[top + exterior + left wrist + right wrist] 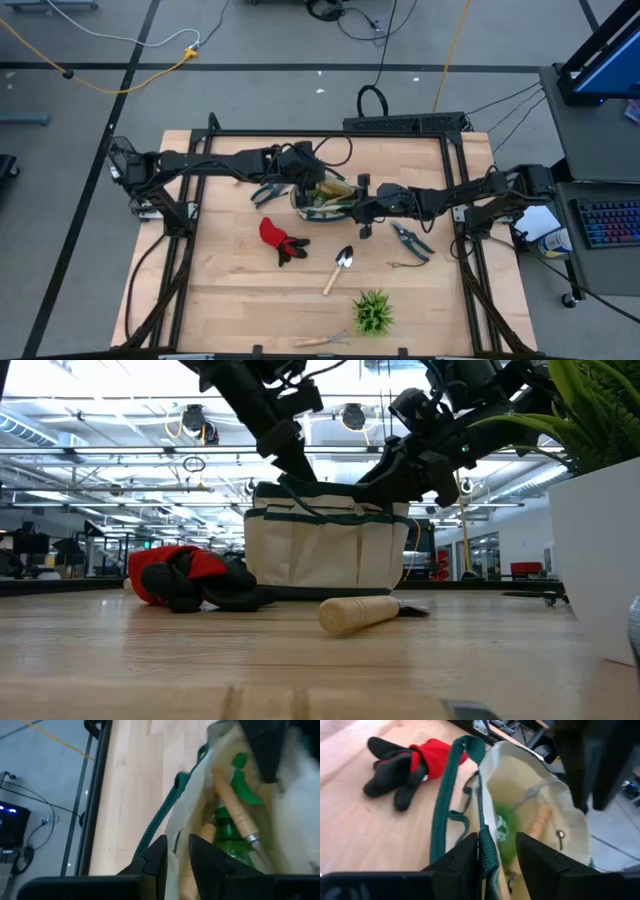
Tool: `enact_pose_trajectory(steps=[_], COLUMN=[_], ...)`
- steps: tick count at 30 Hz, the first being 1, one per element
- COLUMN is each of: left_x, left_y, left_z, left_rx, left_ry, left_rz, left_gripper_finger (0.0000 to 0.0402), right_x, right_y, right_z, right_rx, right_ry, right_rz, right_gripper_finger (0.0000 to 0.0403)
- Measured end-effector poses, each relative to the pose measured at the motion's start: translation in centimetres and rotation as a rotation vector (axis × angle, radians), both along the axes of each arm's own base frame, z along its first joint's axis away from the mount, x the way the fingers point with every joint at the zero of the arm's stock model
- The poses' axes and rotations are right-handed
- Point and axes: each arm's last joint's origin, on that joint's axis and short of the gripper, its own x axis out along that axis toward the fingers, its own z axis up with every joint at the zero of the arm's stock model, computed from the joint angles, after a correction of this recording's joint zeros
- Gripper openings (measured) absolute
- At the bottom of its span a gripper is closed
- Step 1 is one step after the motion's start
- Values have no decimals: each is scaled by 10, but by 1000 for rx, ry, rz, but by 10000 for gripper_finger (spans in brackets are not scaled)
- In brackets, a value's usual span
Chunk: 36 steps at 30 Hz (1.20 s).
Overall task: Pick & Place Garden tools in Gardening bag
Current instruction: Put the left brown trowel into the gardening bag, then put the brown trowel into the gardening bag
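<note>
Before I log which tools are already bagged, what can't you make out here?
- Bag contents, high view: both arms cover the opening.
- Tools inside, left wrist view: blurred wooden handles, heads hidden.
- Left claw and right claw straddle the rim; firm grip unclear.
- Trowel, low view: blade hidden.

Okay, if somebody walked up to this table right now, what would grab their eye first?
Most likely the cream gardening bag at the table's middle, with the left hand and right hand each straddling its rim from opposite sides. Wooden-handled tools already lie inside it. Next, the red-and-black glove lying just in front of the bag, with a trowel beside it.
</note>
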Motion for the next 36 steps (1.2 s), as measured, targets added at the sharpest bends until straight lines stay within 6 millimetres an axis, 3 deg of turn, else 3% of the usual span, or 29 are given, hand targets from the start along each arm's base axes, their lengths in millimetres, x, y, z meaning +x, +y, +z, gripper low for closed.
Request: enact_pose_trajectory(steps=[8, 18, 27, 36], left_x=[-14, -46, -57, -60], left_y=[-17, -32, -34, -35], left_z=[26, 59, 52, 46], left_rx=[43, 17, -42, -81], left_ry=[-53, -118, -28, 25], left_rz=[9, 133, 200, 253], left_gripper_finger=[85, 86, 86, 86], right_x=[-1, -6, -7, -10], right_y=[8, 38, 57, 62], right_z=[2, 12, 7, 3], right_rx=[-1, 15, 38, 103], right_ry=[-6, -32, -3, 41], right_rz=[30, 133, 191, 178], right_gripper_finger=[147, 146, 153, 187])
